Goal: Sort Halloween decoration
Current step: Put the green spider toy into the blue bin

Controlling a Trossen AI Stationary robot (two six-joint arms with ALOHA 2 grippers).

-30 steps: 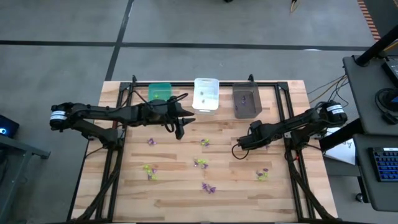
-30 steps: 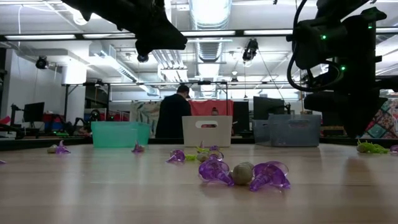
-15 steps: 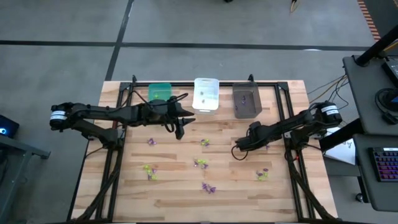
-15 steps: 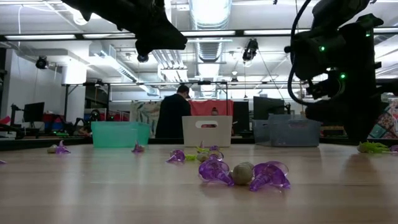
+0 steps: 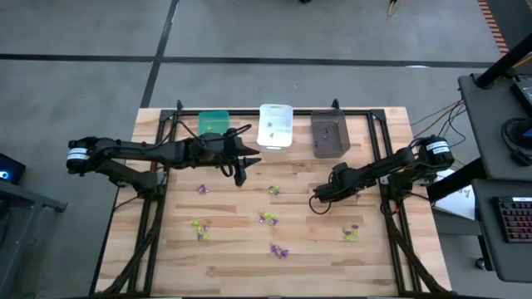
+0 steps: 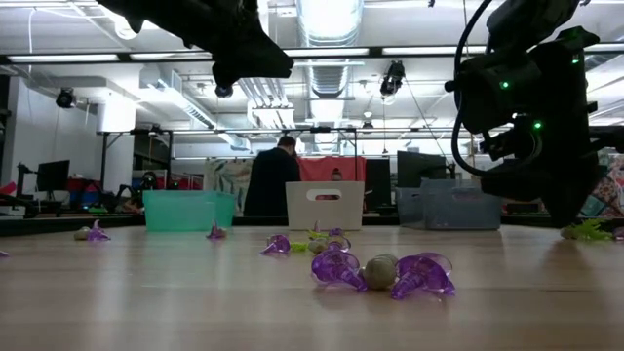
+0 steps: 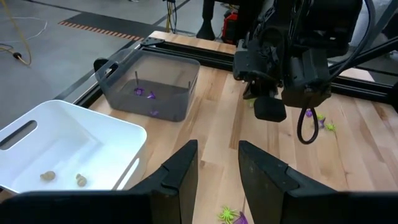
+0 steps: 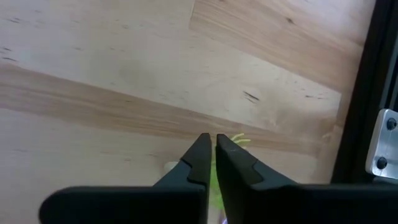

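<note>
Small spiky Halloween decorations lie scattered on the wooden table: purple ones (image 5: 202, 189), yellow-green ones (image 5: 199, 227) (image 5: 273, 190), and mixed ones (image 5: 268, 218) (image 5: 279, 250) (image 5: 352, 232). At right of centre my right gripper (image 5: 316, 202) points steeply down at the table, shut just above a yellow-green decoration (image 8: 216, 168). My left gripper (image 5: 241, 170) hangs open high above the table, just in front of the green bin (image 5: 214, 123) and white bin (image 5: 275, 124), with nothing between its fingers (image 7: 186, 165). My right gripper is shut over the yellow-green decoration with nothing between its two fingertips (image 8: 200, 155), coming from above and slanting steeply down. A few of its spikes (image 8: 239, 142) stick out past the fingers. In the low view the piece (image 6: 585, 231) sits at table level.
Three bins stand in a row at the far edge: green, white and dark grey (image 5: 327, 134). The grey one holds purple pieces (image 7: 144, 93) and the white one small greyish pieces (image 7: 62, 178). Black frame rails (image 5: 384, 158) run along the table's sides. A person stands in the room behind.
My right arm has leaned forward a little, with its gripper staying over the same spot at right of centre. The loose decorations lie where they were.
</note>
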